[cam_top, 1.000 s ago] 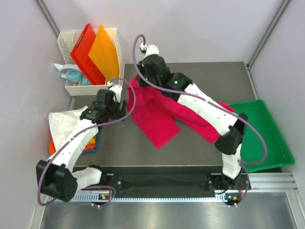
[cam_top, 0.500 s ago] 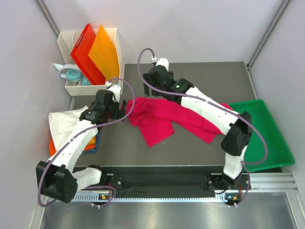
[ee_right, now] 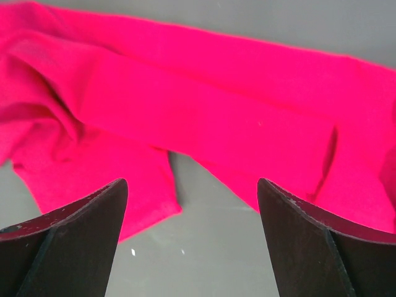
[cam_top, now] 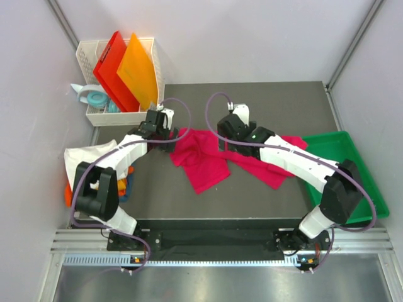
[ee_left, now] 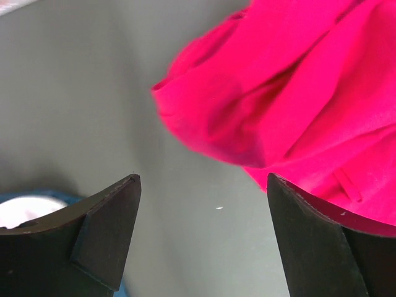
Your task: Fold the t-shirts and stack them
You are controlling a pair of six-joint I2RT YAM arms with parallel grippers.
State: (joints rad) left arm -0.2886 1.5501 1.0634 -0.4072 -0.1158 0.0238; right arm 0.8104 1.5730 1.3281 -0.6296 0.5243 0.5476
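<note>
At the rumpled crimson-pink t-shirt (cam_top: 203, 165), left gripper (ee_left: 202, 182) and right gripper (ee_right: 192, 184) each hang with jaws wide apart

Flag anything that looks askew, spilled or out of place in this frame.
The crimson-pink t-shirt lies bunched and wrinkled in the middle of the table, its right end near the green tray. The white t-shirt sits rumpled at the table's left edge. Nothing looks spilled or damaged.
</note>
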